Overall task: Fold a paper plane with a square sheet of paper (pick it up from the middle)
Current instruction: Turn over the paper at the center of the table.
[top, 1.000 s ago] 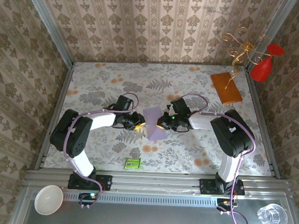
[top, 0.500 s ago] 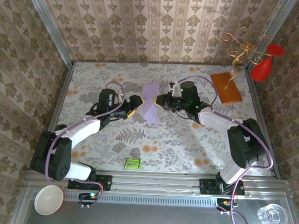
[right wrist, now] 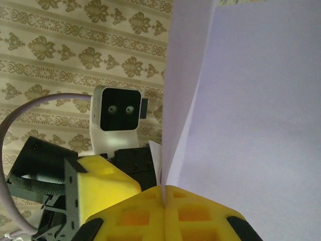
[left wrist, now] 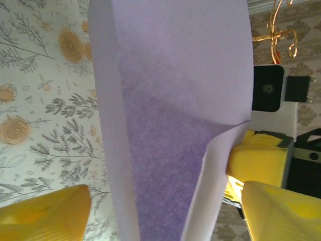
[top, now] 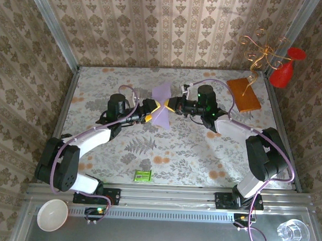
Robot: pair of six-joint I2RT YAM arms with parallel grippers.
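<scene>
Right wrist: sheet [right wrist: 251, 100] edge in R fingers [right wrist: 125, 216]

The paper [top: 162, 93] is plain pale lavender, the left end effector [top: 153, 110] and right end effector [top: 168, 105] yellow-fingered, the worktop [top: 202, 154] grey-leafed with orange flowers, the far-right board [top: 244, 94] orange-brown, the near packet [top: 143, 176] green.
</scene>
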